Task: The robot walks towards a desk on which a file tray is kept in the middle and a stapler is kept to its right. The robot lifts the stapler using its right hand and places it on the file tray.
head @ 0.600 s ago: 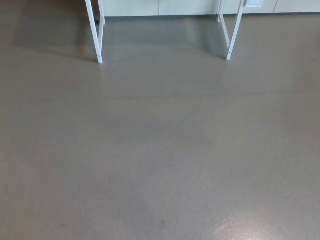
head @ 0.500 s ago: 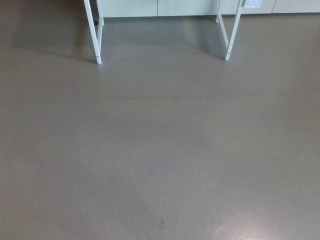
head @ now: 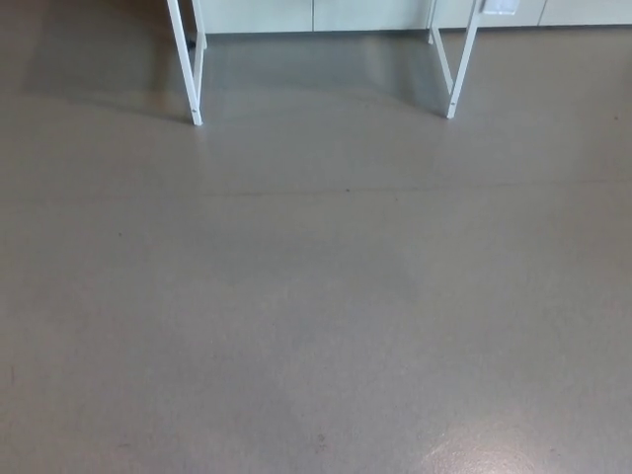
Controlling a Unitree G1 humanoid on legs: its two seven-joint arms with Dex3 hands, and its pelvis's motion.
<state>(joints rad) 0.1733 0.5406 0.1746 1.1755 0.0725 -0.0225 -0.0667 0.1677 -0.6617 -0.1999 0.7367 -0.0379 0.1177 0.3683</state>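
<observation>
Head view: grey floor (head: 316,316), white desk legs (head: 188,69) beyond.

A plain grey floor (head: 316,296) is seen, marked by a pale glare patch; 2 white desk legs (head: 188,69) and pale cabinets (head: 296,14) are shown.

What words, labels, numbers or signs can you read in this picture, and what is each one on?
Readable text: none.
The grey floor, the white desk legs and the pale panels behind them show no lettering.
Small white plate at the top of the right leg: too small to tell whether anything is printed on it.
</observation>
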